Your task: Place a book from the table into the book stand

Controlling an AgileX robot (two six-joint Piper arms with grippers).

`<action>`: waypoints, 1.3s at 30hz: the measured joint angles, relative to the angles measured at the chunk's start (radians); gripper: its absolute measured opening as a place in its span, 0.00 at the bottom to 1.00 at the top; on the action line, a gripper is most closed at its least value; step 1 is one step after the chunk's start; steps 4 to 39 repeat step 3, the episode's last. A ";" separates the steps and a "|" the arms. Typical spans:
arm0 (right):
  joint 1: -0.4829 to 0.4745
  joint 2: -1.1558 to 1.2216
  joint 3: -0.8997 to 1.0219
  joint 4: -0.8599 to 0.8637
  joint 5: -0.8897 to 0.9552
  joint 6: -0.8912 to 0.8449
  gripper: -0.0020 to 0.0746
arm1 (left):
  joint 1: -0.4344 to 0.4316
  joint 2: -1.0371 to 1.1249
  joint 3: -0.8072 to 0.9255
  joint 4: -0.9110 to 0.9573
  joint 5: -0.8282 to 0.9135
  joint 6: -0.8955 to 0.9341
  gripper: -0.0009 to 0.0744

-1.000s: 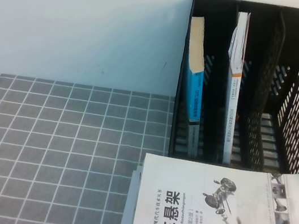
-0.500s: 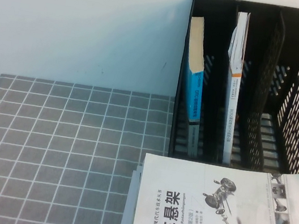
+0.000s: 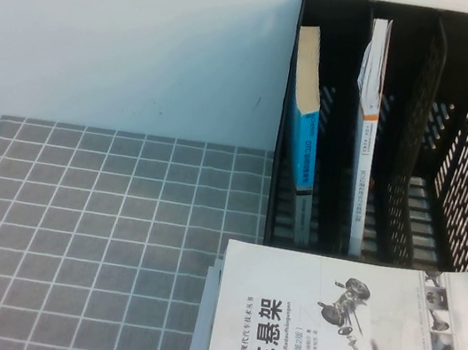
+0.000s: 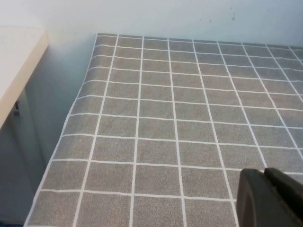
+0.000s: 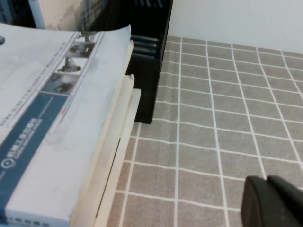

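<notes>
A black book stand (image 3: 454,149) with three slots stands at the back right. A blue-spined book (image 3: 304,124) leans in its left slot and a thin white book (image 3: 366,125) stands in the middle slot; the right slot is empty. A stack of books lies flat in front of the stand, topped by a white book with a car chassis picture (image 3: 342,337), also in the right wrist view (image 5: 52,109). Neither gripper shows in the high view. My left gripper (image 4: 266,176) is shut over bare cloth at the left. My right gripper (image 5: 269,183) is shut, right of the stack.
A grey checked tablecloth (image 3: 98,233) covers the table. The table's left edge (image 4: 71,118) drops off beside a pale counter (image 4: 19,61). A white wall stands behind. The stand's corner (image 5: 151,71) is close to the stack.
</notes>
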 joint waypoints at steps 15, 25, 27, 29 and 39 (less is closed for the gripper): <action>0.000 0.000 0.000 0.000 0.000 0.000 0.02 | 0.000 0.000 0.000 0.000 0.000 0.000 0.01; 0.000 0.000 0.000 0.000 0.000 0.000 0.02 | 0.000 0.000 0.000 0.000 0.000 0.000 0.01; 0.000 0.000 0.000 0.000 0.000 0.000 0.02 | 0.000 0.000 0.000 0.000 0.000 0.000 0.01; 0.000 0.000 0.000 0.000 0.000 0.000 0.02 | 0.000 0.000 0.000 0.000 0.000 0.000 0.01; 0.000 0.000 0.000 0.000 0.000 0.000 0.02 | 0.000 0.000 0.000 0.000 0.000 0.000 0.01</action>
